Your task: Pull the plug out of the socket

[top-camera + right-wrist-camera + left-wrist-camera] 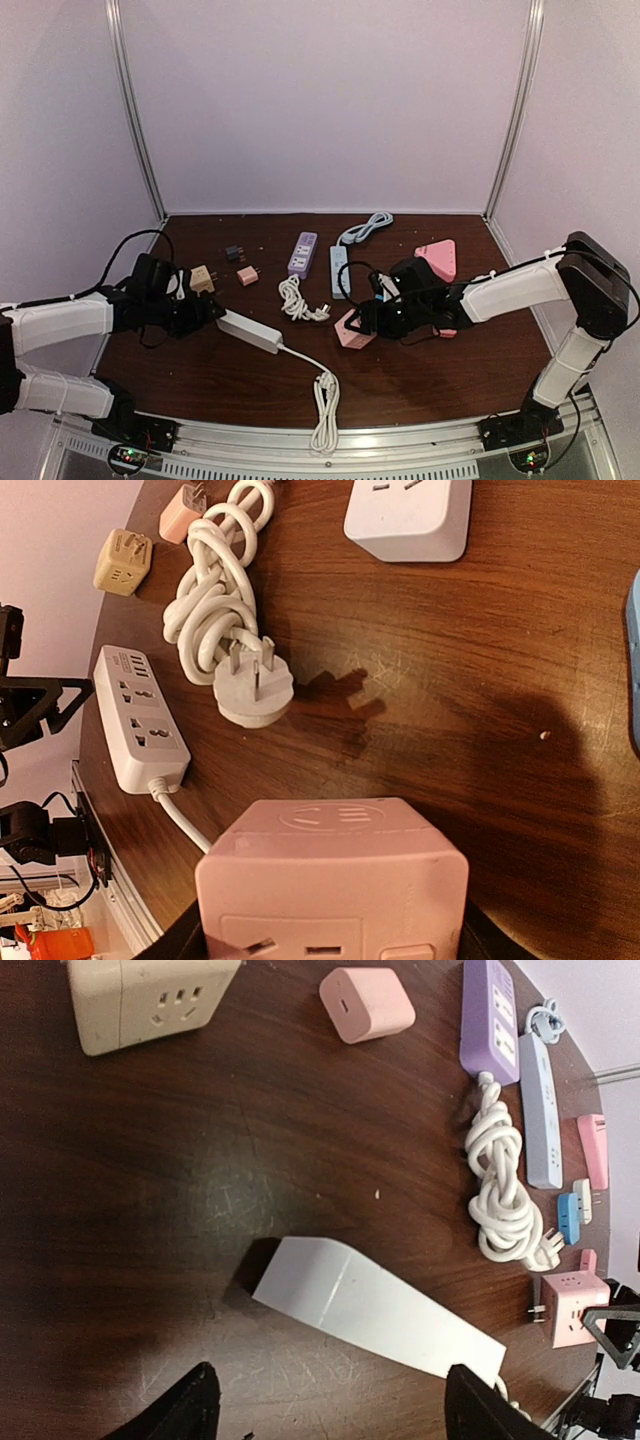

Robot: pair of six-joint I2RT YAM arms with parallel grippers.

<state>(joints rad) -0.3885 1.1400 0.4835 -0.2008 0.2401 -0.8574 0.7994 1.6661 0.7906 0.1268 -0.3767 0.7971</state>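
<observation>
A pink cube socket (352,328) sits right of centre. It fills the bottom of the right wrist view (335,880), between my right gripper's (325,945) jaws, which are shut on its sides. In the top view the right gripper (374,320) is at the cube's right side. No plug shows in the cube's visible faces. A white plug (255,685) on a coiled white cable (298,298) lies loose beyond the cube. A white power strip (250,330) lies at the left. My left gripper (330,1415) is open just above its end (380,1305), not touching it.
A beige cube adapter (202,279), a small pink charger (248,275) and a black plug (233,252) lie at the back left. A purple strip (303,253), a pale blue strip (338,270) and a pink wedge-shaped block (438,258) lie behind. The white strip's bundled cable (325,400) lies near the front edge.
</observation>
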